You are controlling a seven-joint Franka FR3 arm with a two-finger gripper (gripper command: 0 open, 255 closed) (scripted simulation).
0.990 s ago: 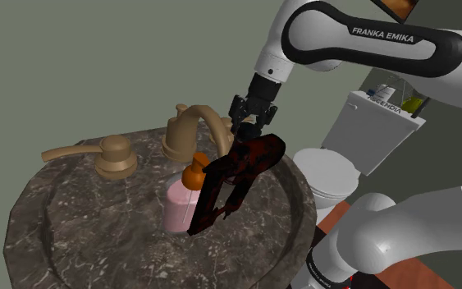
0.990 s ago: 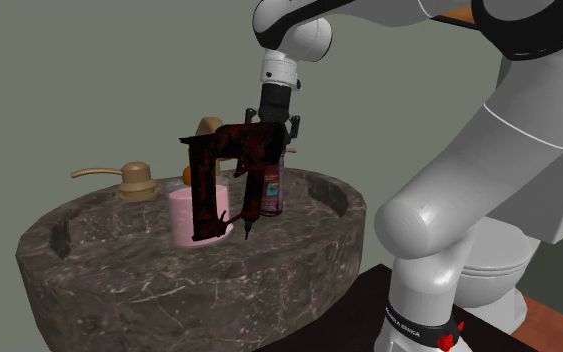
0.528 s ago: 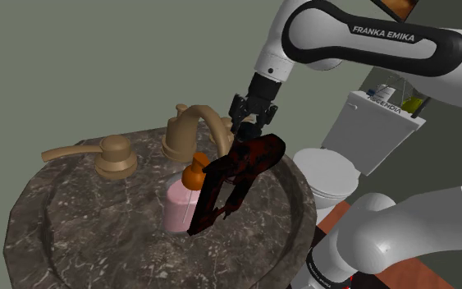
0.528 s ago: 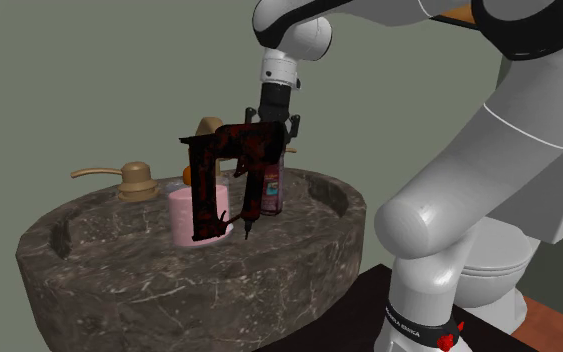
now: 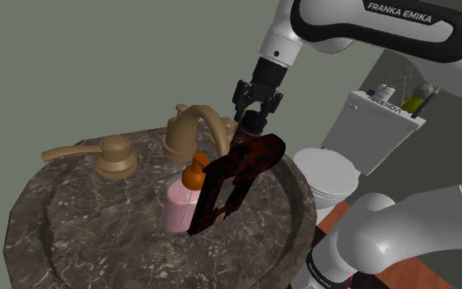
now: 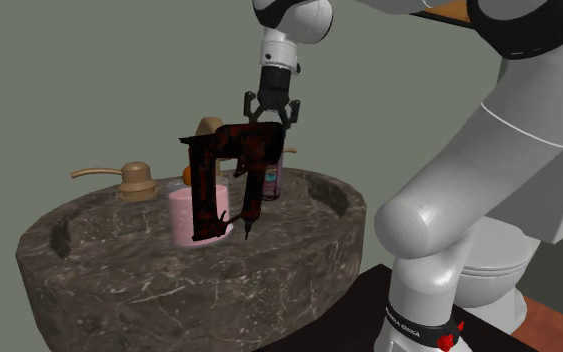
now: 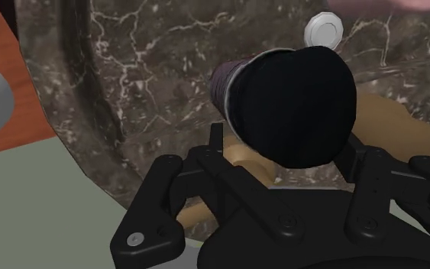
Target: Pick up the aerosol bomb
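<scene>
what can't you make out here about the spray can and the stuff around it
- Spray can, lower part: shoulder view, hidden behind the dark red tool.
- Can body and label: wrist view, covered by its own black cap.
- Pink bottle: shoulder view, partly behind the tool.
- Gripper contact with the can: second exterior view, too small to judge.

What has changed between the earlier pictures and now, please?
The gripper has risen a little, roughly straight up. The aerosol can clasped in it has come up with it, and its base now sits higher in the second exterior view. The dark red tool, the pink pump bottle, the tan faucet and the stone sink stayed as they were.
</scene>
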